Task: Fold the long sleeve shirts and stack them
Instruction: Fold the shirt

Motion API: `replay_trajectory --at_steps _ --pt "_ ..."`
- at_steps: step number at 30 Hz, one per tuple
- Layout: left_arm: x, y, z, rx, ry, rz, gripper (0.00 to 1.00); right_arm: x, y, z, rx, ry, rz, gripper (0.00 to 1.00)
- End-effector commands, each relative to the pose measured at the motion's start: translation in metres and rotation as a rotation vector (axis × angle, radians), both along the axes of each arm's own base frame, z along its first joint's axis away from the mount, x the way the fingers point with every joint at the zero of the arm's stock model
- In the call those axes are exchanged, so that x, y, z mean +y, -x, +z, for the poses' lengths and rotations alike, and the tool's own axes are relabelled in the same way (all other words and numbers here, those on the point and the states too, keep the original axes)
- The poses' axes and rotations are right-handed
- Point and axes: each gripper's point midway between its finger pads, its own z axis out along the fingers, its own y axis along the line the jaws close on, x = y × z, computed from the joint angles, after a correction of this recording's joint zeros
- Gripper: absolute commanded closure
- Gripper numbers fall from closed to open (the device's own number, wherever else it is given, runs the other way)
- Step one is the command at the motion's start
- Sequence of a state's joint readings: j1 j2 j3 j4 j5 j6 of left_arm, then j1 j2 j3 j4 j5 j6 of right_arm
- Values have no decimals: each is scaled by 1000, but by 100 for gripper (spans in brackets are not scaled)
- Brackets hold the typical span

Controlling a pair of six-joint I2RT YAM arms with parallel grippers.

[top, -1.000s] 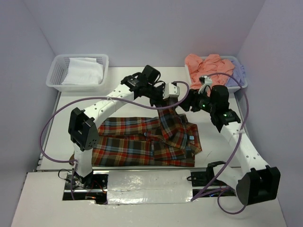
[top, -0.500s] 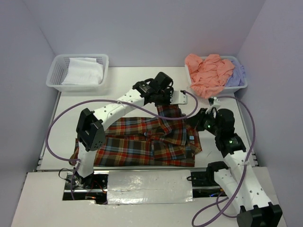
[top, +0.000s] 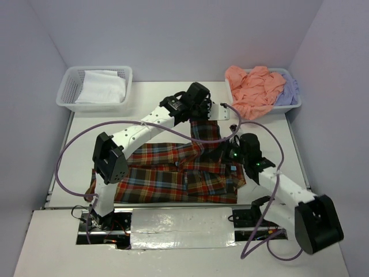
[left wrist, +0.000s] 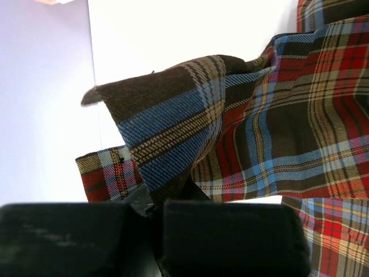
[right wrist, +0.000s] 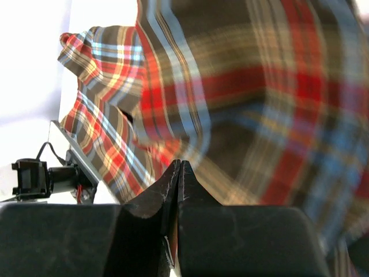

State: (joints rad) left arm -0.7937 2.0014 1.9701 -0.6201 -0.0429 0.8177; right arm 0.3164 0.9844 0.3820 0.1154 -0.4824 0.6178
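Observation:
The plaid long sleeve shirt (top: 167,176) lies spread on the table, collar to the right. My left gripper (top: 202,118) is shut on one sleeve and holds it raised above the shirt's right part; in the left wrist view the sleeve (left wrist: 190,115) hangs out from the gripper (left wrist: 154,203). My right gripper (top: 222,151) sits low at the collar area. Its jaws (right wrist: 180,164) are shut, tips pressed together right against blurred plaid cloth (right wrist: 248,86), and I see no cloth between them. A salmon-pink shirt (top: 251,89) and a lavender one (top: 289,89) lie heaped at the back right.
A white lattice basket (top: 293,105) holds the pink and lavender shirts at the back right. Another white basket (top: 68,92) at the back left holds white cloth (top: 105,86). Purple cables loop off both arms. Side walls stand close on both sides.
My right gripper dropped from beside the raised sleeve to the shirt's collar area and shut. My left gripper kept its grip and moved the sleeve a little toward the back.

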Motion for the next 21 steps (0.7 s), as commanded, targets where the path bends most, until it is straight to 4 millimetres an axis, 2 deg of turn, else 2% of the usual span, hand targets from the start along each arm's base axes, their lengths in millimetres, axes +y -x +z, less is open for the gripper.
replay_trajectory --at_steps 1,2,3,4,7,9,10,12,14,15,16,18,20,21 --pt "-9 8 5 0 13 -50 100 26 -30 39 -178 -52 66 100" --pt "-8 9 3 6 12 -47 100 33 -30 24 -137 -37 87 100" --pt "-9 9 3 8 18 -44 100 38 -34 23 -135 -28 97 100" --pt "-10 9 2 9 19 -41 99 40 -36 6 -86 -8 101 100" --pt "-9 9 3 9 25 -33 98 52 -38 -6 -62 -29 138 100" --pt "-9 10 1 18 25 -34 97 60 -40 -6 -76 -33 155 100" --pt "-9 10 1 21 26 -31 97 61 -43 -17 -62 -5 155 100" --pt "-9 11 1 27 32 -24 97 61 -56 -26 -60 58 104 100" --pt "-11 15 0 48 45 -28 97 50 -65 -49 -7 132 28 100" --pt "-11 16 0 58 48 -29 97 49 -70 -51 -3 149 9 100" --pt "-11 22 0 81 53 -39 97 45 -69 -62 34 182 2 100" --pt "-10 28 -2 116 55 -44 97 38 -68 -69 55 233 -4 100" --pt "-7 37 -5 158 44 -50 97 34 -64 -66 30 253 6 100" --pt "-5 40 -6 174 38 -49 97 32 -60 -54 3 250 9 100"
